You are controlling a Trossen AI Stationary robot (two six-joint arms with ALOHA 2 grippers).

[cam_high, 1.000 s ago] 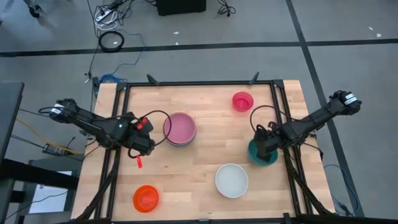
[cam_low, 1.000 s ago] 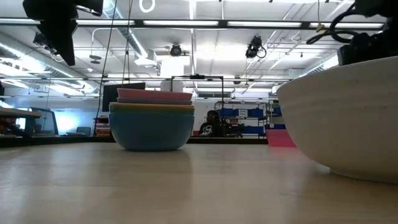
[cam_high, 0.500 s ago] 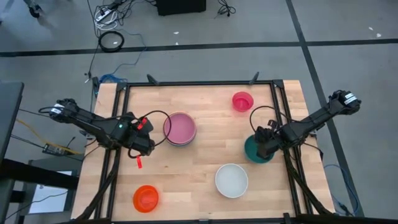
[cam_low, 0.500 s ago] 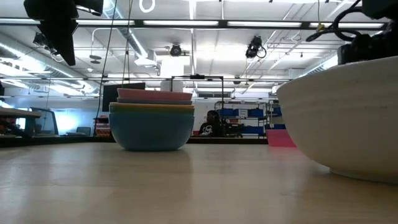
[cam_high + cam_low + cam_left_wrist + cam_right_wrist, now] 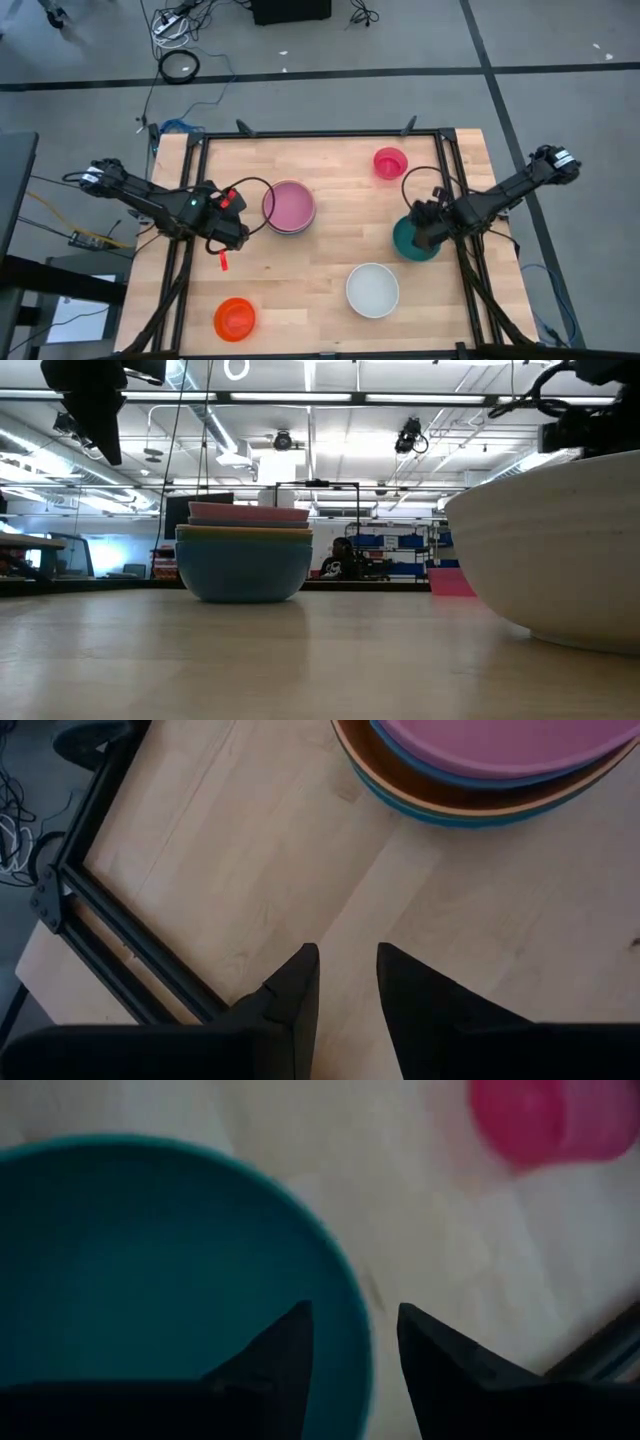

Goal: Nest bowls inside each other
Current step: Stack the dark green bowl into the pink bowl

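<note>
A teal bowl sits at the table's right, with my right gripper part open at its rim. A stack of bowls with a pink one on top stands left of centre on its blue bottom bowl. My left gripper hangs open just left of the stack, above bare wood, with nothing between its fingers. A magenta bowl, a white bowl and a red-orange bowl stand apart on the table. My right gripper straddles the teal bowl's rim on the side toward the table's back edge, one finger inside the bowl and the other outside. The fingers slant down from the table's right.
The black frame rail runs along the table's left edge close to my left gripper. The white bowl fills the right of the low view and hides the teal bowl there. Bare wood lies between the stack and the teal bowl.
My right gripper has turned at the wrist, still part open, and the teal bowl has swung a little toward the table's left. My left gripper has kept still.
</note>
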